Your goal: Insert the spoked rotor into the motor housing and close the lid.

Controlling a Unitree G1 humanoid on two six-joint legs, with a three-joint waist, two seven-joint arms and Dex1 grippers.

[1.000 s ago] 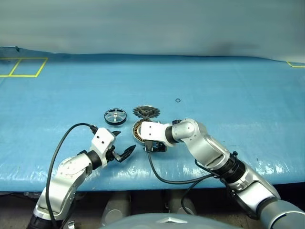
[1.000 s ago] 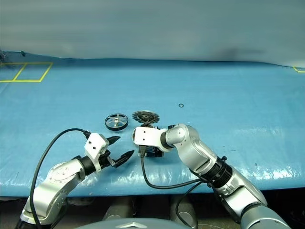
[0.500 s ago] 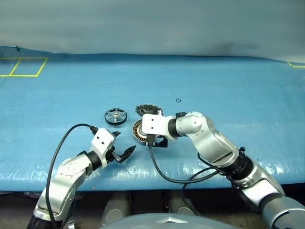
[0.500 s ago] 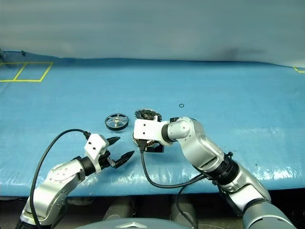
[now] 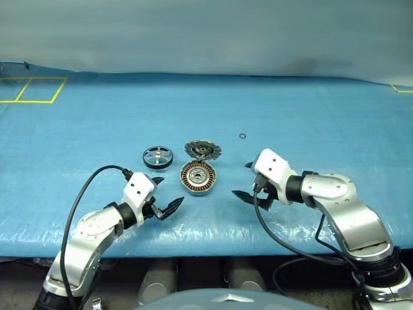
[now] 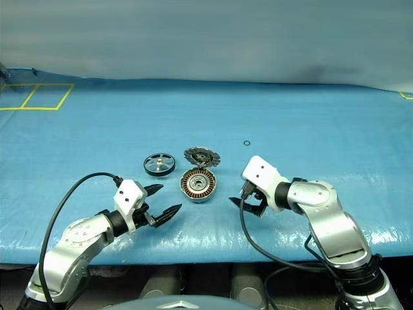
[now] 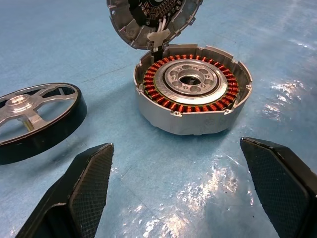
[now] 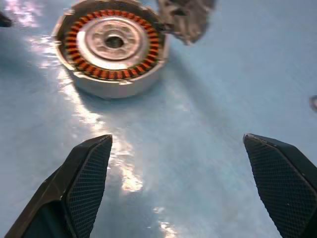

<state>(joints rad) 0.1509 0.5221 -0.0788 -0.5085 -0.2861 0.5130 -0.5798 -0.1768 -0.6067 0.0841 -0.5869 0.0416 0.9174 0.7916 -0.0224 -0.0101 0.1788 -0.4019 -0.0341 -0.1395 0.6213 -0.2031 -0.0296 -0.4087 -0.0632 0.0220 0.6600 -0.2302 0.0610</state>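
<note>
Blue plastic sheeting covers the table. At its middle the motor housing sits open-side up, the lid propped open at its far edge, the spoked rotor lying just left. Both grippers gape wide and empty: left gripper near the housing's left, right gripper at its right.

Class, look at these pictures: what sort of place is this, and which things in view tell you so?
Probably a robotics test bench, not a home: a table under a blue sheet marked with yellow tape squares, and motor parts laid out, an open motor housing and a spoked rotor.
</note>
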